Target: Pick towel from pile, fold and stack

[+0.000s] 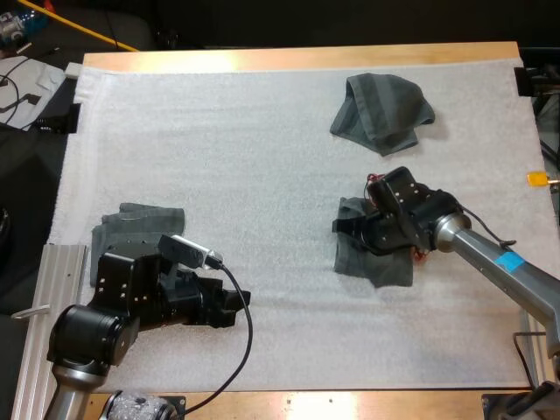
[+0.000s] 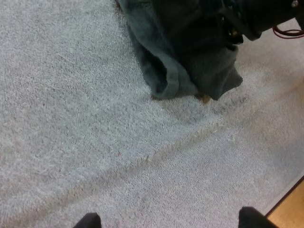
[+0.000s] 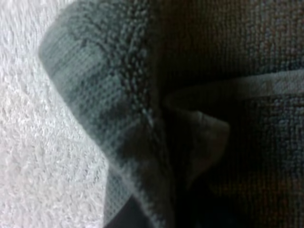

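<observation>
the towel (image 1: 381, 267) lies mid-right on the mat (image 1: 262, 157), right under the right gripper (image 1: 354, 229), which sits low on its far side, a doubled edge (image 3: 95, 95) close against it; whether it is clamped on the cloth i cannot tell. the left gripper (image 1: 234, 304) stands apart and empty over bare mat, well to the towel's left, facing it. so the right arm is far nearer. the stack (image 1: 131, 223) lies beside the left arm.

High view down from behind; both wrist views on one towel (image 1: 385, 269), right nearest
</observation>
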### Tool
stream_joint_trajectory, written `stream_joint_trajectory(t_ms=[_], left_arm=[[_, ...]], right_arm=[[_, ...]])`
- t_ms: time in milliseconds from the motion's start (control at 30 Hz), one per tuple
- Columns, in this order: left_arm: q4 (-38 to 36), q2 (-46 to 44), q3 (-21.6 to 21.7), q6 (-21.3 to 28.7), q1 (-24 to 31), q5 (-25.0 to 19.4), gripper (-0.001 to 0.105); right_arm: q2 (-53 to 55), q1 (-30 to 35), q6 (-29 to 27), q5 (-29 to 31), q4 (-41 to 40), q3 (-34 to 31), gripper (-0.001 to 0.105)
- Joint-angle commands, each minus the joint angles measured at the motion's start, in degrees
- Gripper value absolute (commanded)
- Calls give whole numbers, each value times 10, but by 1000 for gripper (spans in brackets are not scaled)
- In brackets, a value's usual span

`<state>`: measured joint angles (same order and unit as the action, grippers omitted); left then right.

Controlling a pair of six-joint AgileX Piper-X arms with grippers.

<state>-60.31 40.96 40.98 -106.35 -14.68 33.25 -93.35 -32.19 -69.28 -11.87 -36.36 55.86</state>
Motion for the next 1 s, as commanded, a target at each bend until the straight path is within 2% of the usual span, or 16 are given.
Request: stream_joint_trajectory(t_ms=[0, 67, 200, 233, 267, 433, 633, 767, 967], left_arm=[[1, -1, 4, -1, -2, 6, 57], [2, 0, 3, -1, -3, 7, 57], [2, 1, 4, -3, -3, 8, 57], [2, 1, 4, -2, -3, 8, 57], [2, 1, 4, -2, -3, 8, 57], [1, 1, 4, -2, -3, 7, 57], [2, 0, 4, -1, -2, 7, 57], [1, -1, 3, 1, 0, 8, 56], [1, -1, 3, 0, -1, 9, 56]], right_arm=[[3, 0, 13, -2, 1, 5, 3], [2, -1, 16, -8, 4, 5, 16], [2, -1, 14, -46, 9, 6, 65], [3, -1, 11, -59, 12, 5, 72], [4, -1, 9, -70, 14, 5, 74], [12, -7, 2, -98, 18, 5, 69], [16, -37, 16, -125, 28, 4, 67], [16, -47, 9, -122, 31, 5, 66], [6, -82, 37, -123, 78, 5, 66]])
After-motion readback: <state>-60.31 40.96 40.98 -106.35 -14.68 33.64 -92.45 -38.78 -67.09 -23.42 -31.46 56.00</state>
